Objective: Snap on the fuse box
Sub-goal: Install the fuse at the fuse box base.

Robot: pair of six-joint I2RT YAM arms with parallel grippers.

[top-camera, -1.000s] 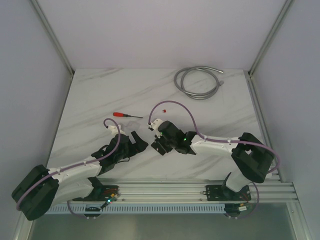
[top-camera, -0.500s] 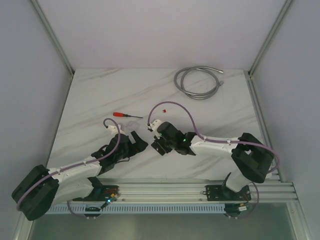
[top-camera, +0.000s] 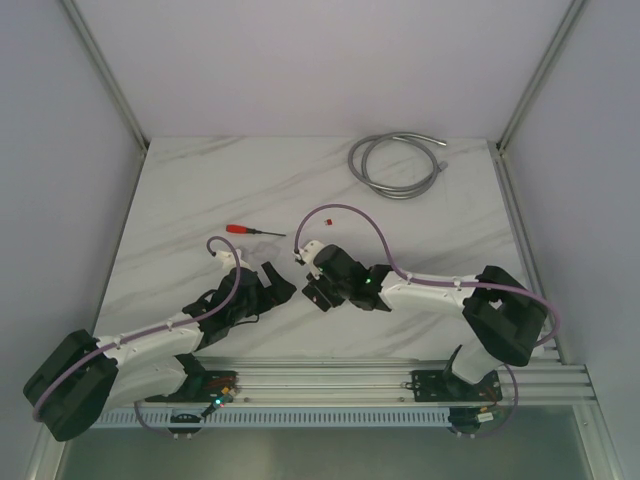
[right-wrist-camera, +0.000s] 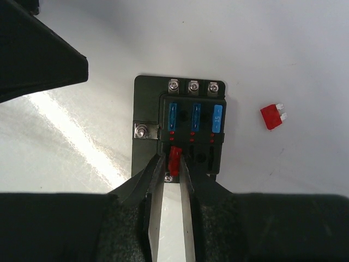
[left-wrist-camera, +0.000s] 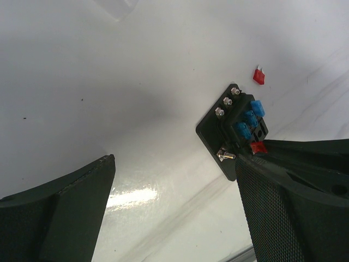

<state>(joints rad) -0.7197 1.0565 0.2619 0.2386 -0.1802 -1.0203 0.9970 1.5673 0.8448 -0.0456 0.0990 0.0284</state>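
Now my right gripper point(right-wrist-camera: 172, 164) straddles a red blade fuse point(right-wrist-camera: 174, 155) standing in the black square plastic fuse box point(right-wrist-camera: 146, 103) on the white marble table point(right-wrist-camera: 283, 49). Whether it pinches, I cannot tell. My left gripper point(left-wrist-camera: 174, 164) gapes wide, empty.

matt black plastic fuse box point(right-wrist-camera: 146, 106) with shiny metal screws point(right-wrist-camera: 193, 85); glossy white marbled table point(right-wrist-camera: 300, 49)
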